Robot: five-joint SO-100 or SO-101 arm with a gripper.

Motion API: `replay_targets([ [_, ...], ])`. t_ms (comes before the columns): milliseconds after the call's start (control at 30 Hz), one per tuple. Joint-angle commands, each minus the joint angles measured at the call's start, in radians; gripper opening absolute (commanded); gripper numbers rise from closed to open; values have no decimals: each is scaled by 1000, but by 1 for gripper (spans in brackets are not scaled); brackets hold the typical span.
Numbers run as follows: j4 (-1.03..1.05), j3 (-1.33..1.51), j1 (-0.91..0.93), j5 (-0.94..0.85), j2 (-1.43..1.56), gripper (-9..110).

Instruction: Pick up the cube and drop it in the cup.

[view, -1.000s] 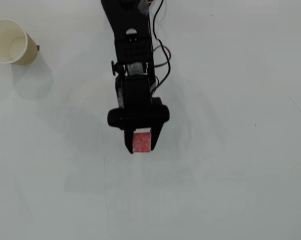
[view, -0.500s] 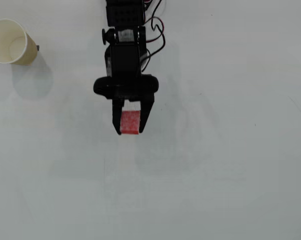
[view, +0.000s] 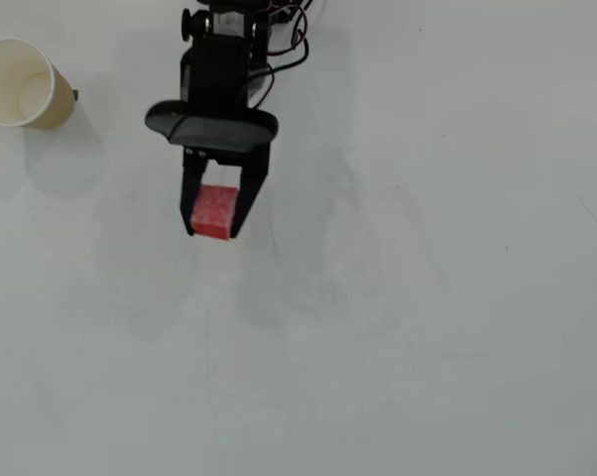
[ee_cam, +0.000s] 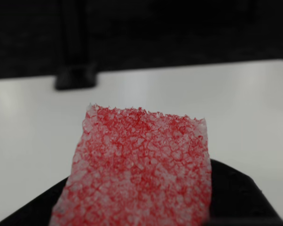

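The gripper (view: pixel 214 226), clamping the cube (view: pixel 215 211) between its jaws, is swinging left across the table (view: pixel 427 327) toward the cup (view: pixel 19 82), far left; the drop is nearing.

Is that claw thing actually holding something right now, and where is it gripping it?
Yes. The gripper holds the red cube, pinched by two opposite sides between its two fingers, away from the cup.
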Motion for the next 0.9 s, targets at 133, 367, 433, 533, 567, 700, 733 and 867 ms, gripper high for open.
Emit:
replay_targets([
  [133, 52, 21, 104, -2, 219, 12],
  [367, 123, 32, 213, 2, 322, 12],
  [433, 135, 40, 236, 2, 351, 12],
  [533, 144, 49, 267, 2, 379, 12],
  [567, 156, 52, 281, 2, 383, 12],
  [700, 170, 71, 334, 2, 403, 12],
  [733, 173, 72, 348, 2, 407, 12],
  [867, 178, 72, 400, 0, 423, 11],
])
